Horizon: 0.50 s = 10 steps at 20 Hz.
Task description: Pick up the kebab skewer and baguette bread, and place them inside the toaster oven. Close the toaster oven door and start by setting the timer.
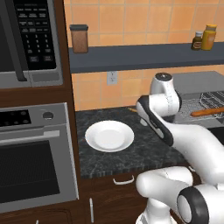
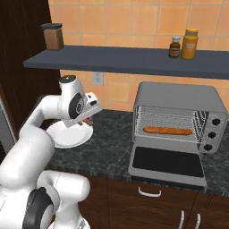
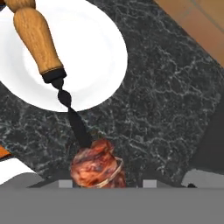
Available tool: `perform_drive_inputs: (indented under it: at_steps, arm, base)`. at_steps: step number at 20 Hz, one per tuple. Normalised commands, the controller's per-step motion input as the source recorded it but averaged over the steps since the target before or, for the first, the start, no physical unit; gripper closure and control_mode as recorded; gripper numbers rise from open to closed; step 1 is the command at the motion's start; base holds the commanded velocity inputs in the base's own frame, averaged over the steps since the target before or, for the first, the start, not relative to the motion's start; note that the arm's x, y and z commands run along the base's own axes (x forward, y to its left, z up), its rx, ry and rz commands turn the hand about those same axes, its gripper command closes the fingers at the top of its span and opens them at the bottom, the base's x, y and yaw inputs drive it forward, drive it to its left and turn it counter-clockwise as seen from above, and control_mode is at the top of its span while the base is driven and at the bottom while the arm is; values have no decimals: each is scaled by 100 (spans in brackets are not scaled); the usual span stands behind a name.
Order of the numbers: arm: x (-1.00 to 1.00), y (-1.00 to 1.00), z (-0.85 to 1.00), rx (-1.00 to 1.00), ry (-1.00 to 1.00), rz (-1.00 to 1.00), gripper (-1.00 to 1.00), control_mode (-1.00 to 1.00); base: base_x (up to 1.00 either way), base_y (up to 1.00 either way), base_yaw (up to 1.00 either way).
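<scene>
My gripper (image 3: pixel 107 181) is shut on the kebab skewer (image 3: pixel 37 37), holding it in the air above the dark counter beside the white plate (image 3: pixel 100 52). A reddish-brown meat chunk (image 3: pixel 96 168) sits right at the fingertips, and the skewer's wooden handle reaches out over the plate. In the right base view the gripper (image 2: pixel 91 117) hangs over the plate's (image 2: pixel 67 136) right edge. The baguette bread (image 2: pixel 167 130) lies on the wire rack inside the grey toaster oven (image 2: pixel 179 96). The toaster oven door (image 2: pixel 167 163) is dropped fully open, flat over the counter's front.
Three knobs (image 2: pixel 211 134) run down the toaster oven's right side. A shelf (image 2: pixel 125 58) above holds a brown jar (image 2: pixel 53 36) and two bottles (image 2: pixel 190 43). To the left stand the microwave (image 1: pixel 26 39) and the built-in steel oven (image 1: pixel 35 153).
</scene>
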Motion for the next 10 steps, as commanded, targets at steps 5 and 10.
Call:
perform_drive_inputs:
  at_steps: [5,10]
  arm:
    - [-58,-99,43,0,-10,17,100,-100]
    - [-51,-100,35,0,-11,18,100,-100]
  base:
    - [0,0,0]
    - [0,0,0]
